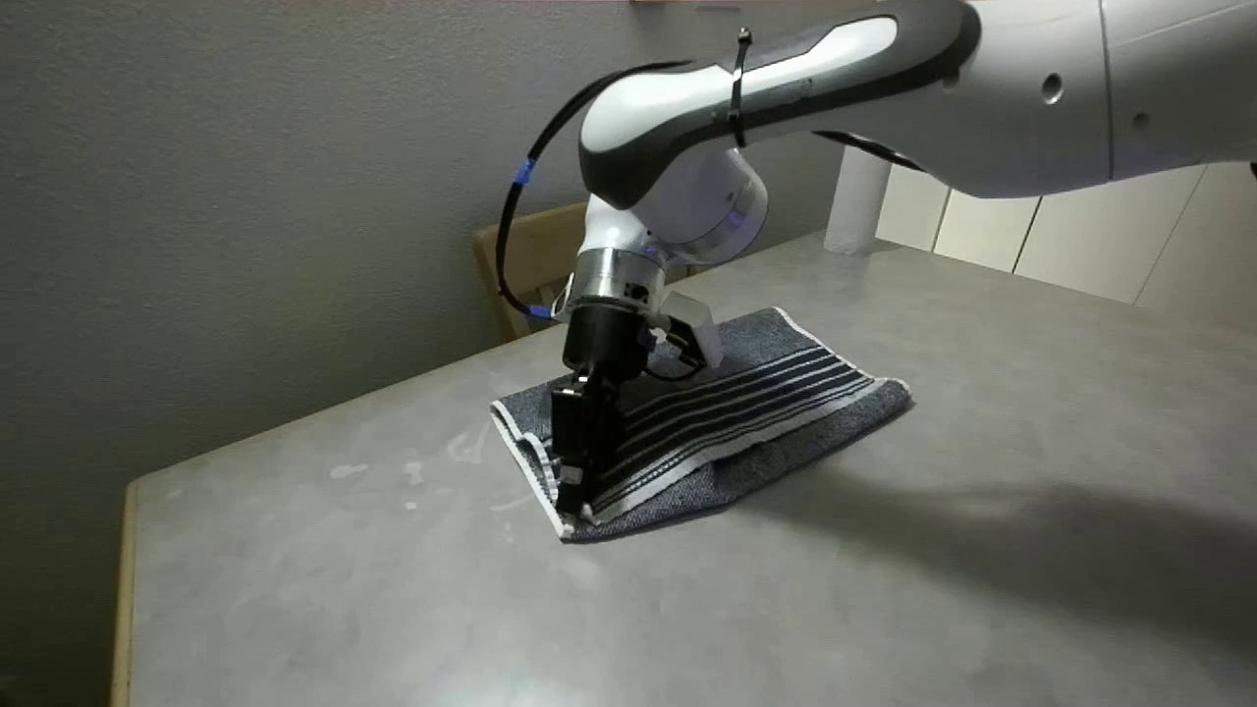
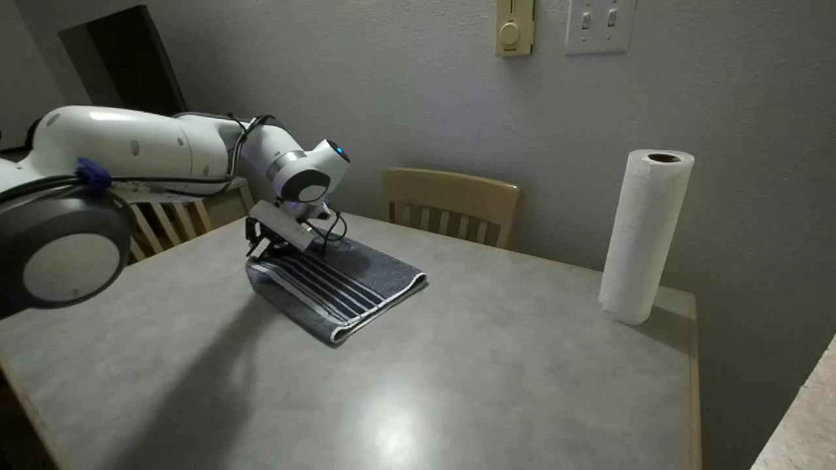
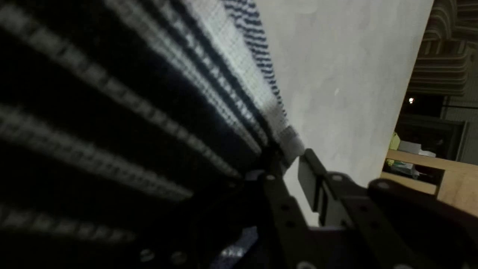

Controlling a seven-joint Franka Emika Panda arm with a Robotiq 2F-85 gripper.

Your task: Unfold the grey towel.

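The grey towel (image 1: 746, 393) lies on the table in layers, its band of dark and pale stripes facing up and pale hems along its edges. Along its near side in an exterior view, the towel (image 2: 375, 313) shows a rounded fold with layers stacked. My gripper (image 1: 573, 506) points down at one corner of the cloth, low against it. In the wrist view a gap with table behind it separates the fingers of the gripper (image 3: 291, 152), so it stands open. A pale towel corner (image 3: 292, 144) reaches the fingertips without being clamped. Darkness hides the left finger's contact with the cloth.
The table (image 2: 496, 365) carries an upright paper towel roll (image 2: 646, 235) near its far right end in an exterior view. A wooden chair (image 2: 450, 199) stands behind it, close to the wall (image 1: 245, 196).
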